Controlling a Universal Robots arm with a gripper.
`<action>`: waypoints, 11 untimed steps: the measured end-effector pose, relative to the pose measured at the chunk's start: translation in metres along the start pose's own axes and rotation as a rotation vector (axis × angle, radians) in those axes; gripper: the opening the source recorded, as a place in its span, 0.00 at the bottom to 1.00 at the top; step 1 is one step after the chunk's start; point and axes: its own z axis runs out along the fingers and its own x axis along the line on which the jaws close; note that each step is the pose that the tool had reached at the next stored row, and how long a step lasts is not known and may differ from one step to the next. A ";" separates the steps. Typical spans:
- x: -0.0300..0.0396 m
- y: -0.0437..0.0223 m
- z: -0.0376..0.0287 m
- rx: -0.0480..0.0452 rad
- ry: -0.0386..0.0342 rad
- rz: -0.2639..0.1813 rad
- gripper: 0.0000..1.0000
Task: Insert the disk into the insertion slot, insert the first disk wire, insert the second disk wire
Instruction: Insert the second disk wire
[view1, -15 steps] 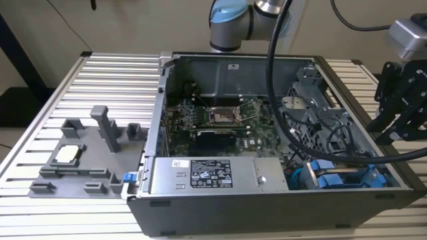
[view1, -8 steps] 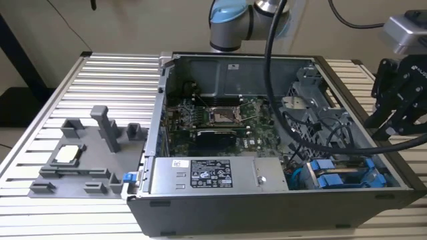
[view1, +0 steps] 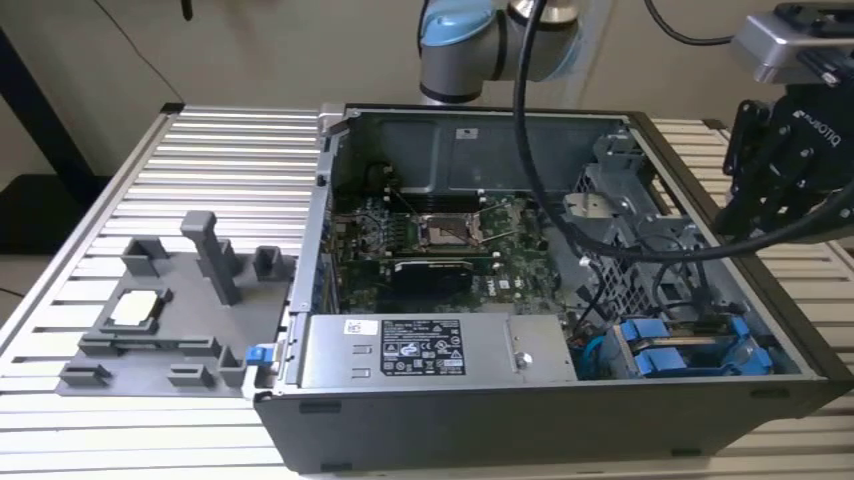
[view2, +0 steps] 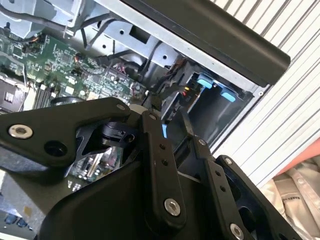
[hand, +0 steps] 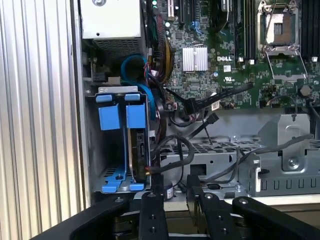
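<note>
The computer case (view1: 534, 425) lies open on the ribbed table (view1: 200, 160), and the hand (hand: 174, 184) hangs over its drive corner, just above the slot (hand: 93, 150). The hand is partly open and not gripping anything. The disk (hand: 138, 150) stands on edge inside the slot, held in its blue frame (hand: 135, 116), whose tabs show at both ends of the bay. We therefore judge the disk step as done. A black wire (hand: 185, 150) loops from the circuit board (hand: 240, 65) side toward the exposed edge of the disk, and one wire end lies against that edge just beside the hand. We cannot tell whether it is fully seated. We expect the disk to handle as a stiff, dense part, heavy for its bulk and sensitive to knocks. Its metal faces are probably slippery, so hold it by the blue frame tabs, not by the bare body or the underside board. We expect the wire to be soft and springy and to pull back toward its loop. Take hold of it at the rigid plug, close behind the mating face, never along the cable. The grey power-supply box (view1: 400, 350) sits beside the slot and plays no part here.
</note>
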 end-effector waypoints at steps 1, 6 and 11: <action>-0.0022 0.0008 0.0002 0.0001 0.0031 0.000 0.33; -0.0049 0.0068 0.0019 0.0007 0.0135 0.000 0.33; -0.0047 0.0197 0.0032 0.0030 0.0157 0.000 0.33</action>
